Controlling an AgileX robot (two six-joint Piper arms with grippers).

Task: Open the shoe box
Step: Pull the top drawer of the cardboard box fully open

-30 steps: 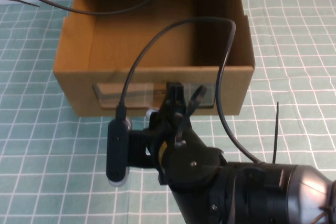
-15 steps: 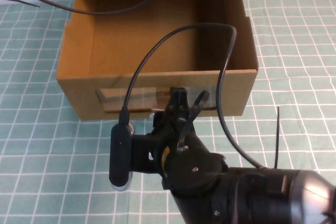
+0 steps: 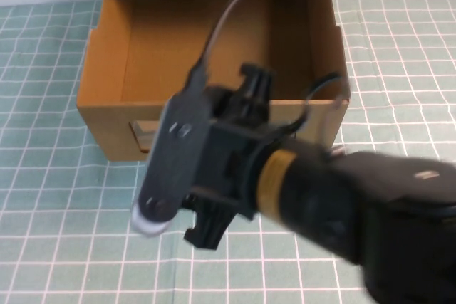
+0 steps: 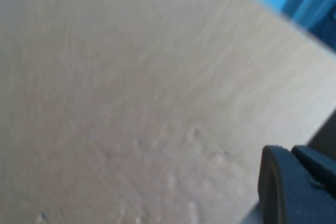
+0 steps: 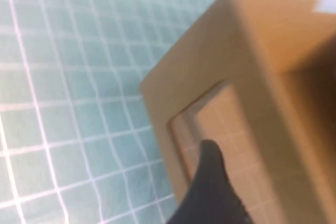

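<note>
The brown cardboard shoe box (image 3: 107, 126) stands open at the back of the table, its inside bare, with a window cutout (image 3: 142, 135) in its near wall. My right gripper (image 3: 258, 85) hovers above that near wall, raised close to the camera, open and holding nothing. In the right wrist view one dark finger (image 5: 210, 179) shows in front of the box (image 5: 252, 40) and its window cutout (image 5: 226, 124). Part of my left gripper (image 4: 294, 192) sits against a pale, worn beige surface (image 4: 131, 93) that fills most of the left wrist view; that arm is hidden in the high view.
A green checked cloth (image 3: 399, 55) covers the table on all sides of the box. My right arm (image 3: 342, 211) blocks the near middle of the high view. A black cable (image 3: 235, 12) loops over the box.
My right gripper has opened and risen from the box's near wall up toward the camera. The box has slid slightly toward me.
</note>
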